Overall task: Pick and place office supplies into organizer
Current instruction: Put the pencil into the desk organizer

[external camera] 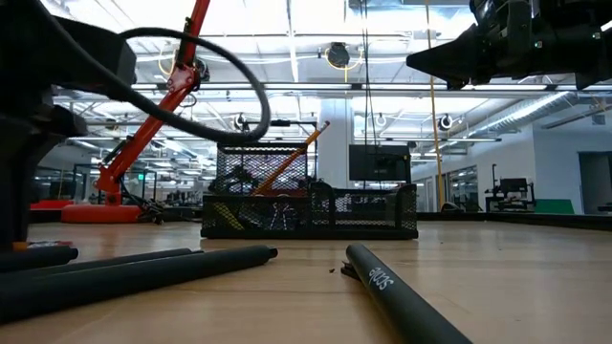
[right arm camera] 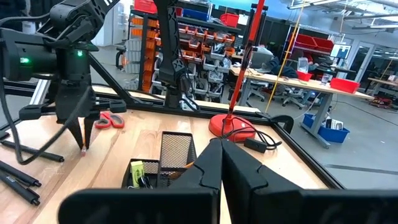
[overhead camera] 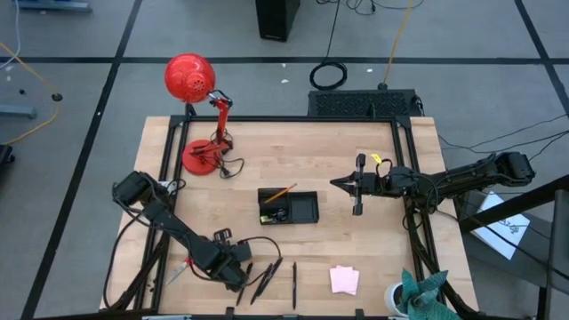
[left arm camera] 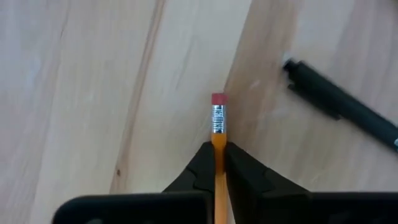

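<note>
Left wrist view: an orange pencil (left arm camera: 218, 134) is pinched between the closed fingers (left arm camera: 202, 165) of the left gripper (left arm camera: 219, 163), low over the tabletop (left arm camera: 81, 93) near the front left edge. The right gripper (overhead camera: 342, 184) is held shut and empty beside the organizer (overhead camera: 302, 209). The pencil should be lifted straight, kept clear of the pens (overhead camera: 269, 274), and released only over a compartment.

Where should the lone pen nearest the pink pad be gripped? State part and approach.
Grip the pen at mid-barrel, straight down from above, fingers across its width. It lies flat on the table, thin and straight, bare wood on both sides. The left gripper is shut on a pencil, so likely not free.
</note>
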Controlling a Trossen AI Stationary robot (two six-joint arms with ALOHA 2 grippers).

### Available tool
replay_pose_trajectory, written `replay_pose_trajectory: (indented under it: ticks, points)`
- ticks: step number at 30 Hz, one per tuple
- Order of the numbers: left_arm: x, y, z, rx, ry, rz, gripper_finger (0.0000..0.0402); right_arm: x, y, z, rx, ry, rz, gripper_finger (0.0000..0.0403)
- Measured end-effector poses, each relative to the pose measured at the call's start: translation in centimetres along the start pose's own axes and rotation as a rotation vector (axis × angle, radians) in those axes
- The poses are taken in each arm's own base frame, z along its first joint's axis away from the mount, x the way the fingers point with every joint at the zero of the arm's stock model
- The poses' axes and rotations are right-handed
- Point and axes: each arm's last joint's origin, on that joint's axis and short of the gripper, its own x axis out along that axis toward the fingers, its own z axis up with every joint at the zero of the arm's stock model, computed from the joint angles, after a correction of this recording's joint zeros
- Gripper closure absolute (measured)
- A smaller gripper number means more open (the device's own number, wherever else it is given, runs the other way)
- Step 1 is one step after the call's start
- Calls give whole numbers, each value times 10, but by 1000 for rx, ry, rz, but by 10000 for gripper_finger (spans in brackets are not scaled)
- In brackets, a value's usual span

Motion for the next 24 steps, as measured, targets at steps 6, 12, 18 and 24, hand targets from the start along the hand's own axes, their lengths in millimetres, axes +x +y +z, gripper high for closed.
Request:
replay_pose_trajectory:
  ticks: [6,12,18,24]
  points:
    - [-3,-5,8,73,-95,7,395,0,0,0,0,1,0,403]
    - [-12,3,22,88,-209,48,378,0,0,0,-1,3,1,403]
    - [-33,17,43,99,-337,58,396,0,0,0,-2,3,0,403]
    - [-67,29,75,215,-573,-8,378,0,0,0,-2,2,0,403]
